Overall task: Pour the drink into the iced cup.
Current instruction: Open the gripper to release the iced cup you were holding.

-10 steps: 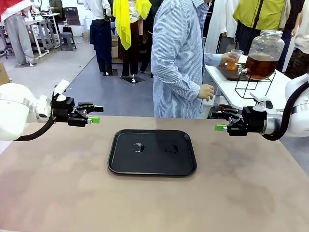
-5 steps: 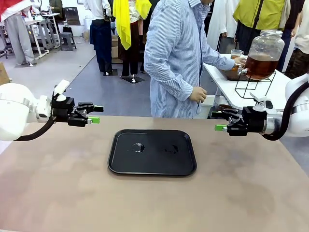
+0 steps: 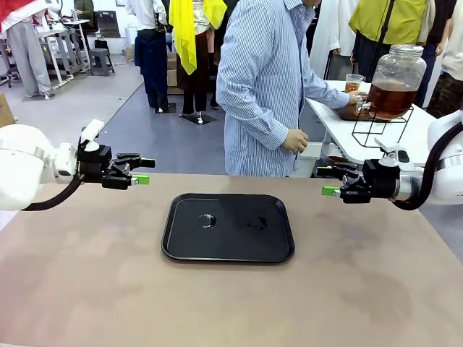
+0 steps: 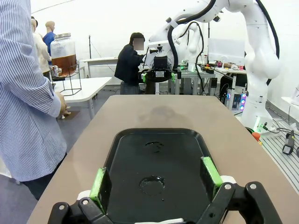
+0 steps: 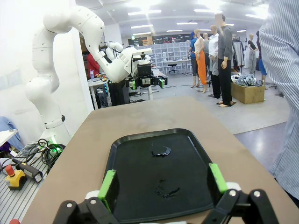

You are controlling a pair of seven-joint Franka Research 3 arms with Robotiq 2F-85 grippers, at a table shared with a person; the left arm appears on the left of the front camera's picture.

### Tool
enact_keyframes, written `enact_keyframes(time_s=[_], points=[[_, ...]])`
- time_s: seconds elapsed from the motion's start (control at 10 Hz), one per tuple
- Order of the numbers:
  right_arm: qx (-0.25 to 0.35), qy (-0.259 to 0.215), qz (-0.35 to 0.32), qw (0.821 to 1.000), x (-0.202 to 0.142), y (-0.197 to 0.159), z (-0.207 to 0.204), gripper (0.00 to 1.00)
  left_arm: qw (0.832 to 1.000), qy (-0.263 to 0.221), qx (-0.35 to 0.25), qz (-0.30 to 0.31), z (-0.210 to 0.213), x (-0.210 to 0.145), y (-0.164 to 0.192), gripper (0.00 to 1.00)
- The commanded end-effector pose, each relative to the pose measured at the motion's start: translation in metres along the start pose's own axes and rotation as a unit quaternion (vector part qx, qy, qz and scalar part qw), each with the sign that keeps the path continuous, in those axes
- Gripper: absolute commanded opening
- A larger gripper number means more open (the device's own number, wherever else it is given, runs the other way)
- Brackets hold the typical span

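A black tray (image 3: 228, 228) lay in the middle of the brown bench (image 3: 231, 303), holding nothing but two small wet patches (image 3: 206, 220) on its floor. The left hand (image 3: 141, 171) hung above the bench's left edge with its green-padded fingers spread apart and nothing between them; in its wrist view the fingers (image 4: 99, 183) framed the tray (image 4: 159, 163) from one end. The right hand (image 3: 331, 182) hung at the opposite side, likewise spread wide and gripping nothing, its pads (image 5: 216, 177) framing the tray (image 5: 159, 172) from the other end.

The drink (image 3: 391, 99), an amber-brown liquid, filled the lower part of a large glass dispenser jar (image 3: 396, 79) with a lid, standing on a black wire stand (image 3: 380, 126) on a white side table (image 3: 369, 137) beyond the bench's far right corner. A person in a blue striped shirt (image 3: 264, 87) stood between bench and side table, one hand (image 3: 354, 95) reaching to the jar's tap. A clear cup (image 3: 353, 82) sat just beside the jar, its contents too small to make out. No readable writing showed on any container.
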State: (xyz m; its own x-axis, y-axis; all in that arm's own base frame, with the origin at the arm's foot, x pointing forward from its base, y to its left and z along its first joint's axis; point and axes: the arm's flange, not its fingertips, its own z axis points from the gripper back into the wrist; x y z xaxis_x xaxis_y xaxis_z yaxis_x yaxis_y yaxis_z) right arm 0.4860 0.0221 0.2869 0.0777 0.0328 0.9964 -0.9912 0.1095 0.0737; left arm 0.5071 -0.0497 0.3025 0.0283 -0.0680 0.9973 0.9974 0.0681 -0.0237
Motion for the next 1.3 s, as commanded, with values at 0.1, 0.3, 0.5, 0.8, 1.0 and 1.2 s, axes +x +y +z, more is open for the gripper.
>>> enact_keyframes(time_s=[0.1, 0.3, 0.5, 0.8, 1.0, 1.2], points=[[0.001, 0.001, 0.003, 1.000, 0.0029, -0.0014, -0.0017, 1.00, 1.000, 0.000, 0.000, -0.002, -0.0005, 0.0017, 0.0005, 1.00], [0.001, 0.001, 0.003, 1.000, 0.0029, -0.0014, -0.0017, 1.00, 1.000, 0.000, 0.000, -0.002, -0.0005, 0.0017, 0.0005, 1.00], [0.001, 0.001, 0.003, 1.000, 0.0029, -0.0014, -0.0017, 1.00, 1.000, 0.000, 0.000, -0.002, -0.0005, 0.0017, 0.0005, 1.00], [0.001, 0.001, 0.003, 1.000, 0.0029, -0.0014, -0.0017, 1.00, 1.000, 0.000, 0.000, -0.002, -0.0005, 0.0017, 0.0005, 1.00], [0.001, 0.001, 0.003, 1.000, 0.0029, -0.0014, -0.0017, 1.00, 1.000, 0.000, 0.000, -0.002, -0.0005, 0.0017, 0.0005, 1.00], [0.001, 0.001, 0.003, 1.000, 0.0029, -0.0014, -0.0017, 1.00, 1.000, 0.000, 0.000, -0.002, -0.0005, 0.0017, 0.0005, 1.00]])
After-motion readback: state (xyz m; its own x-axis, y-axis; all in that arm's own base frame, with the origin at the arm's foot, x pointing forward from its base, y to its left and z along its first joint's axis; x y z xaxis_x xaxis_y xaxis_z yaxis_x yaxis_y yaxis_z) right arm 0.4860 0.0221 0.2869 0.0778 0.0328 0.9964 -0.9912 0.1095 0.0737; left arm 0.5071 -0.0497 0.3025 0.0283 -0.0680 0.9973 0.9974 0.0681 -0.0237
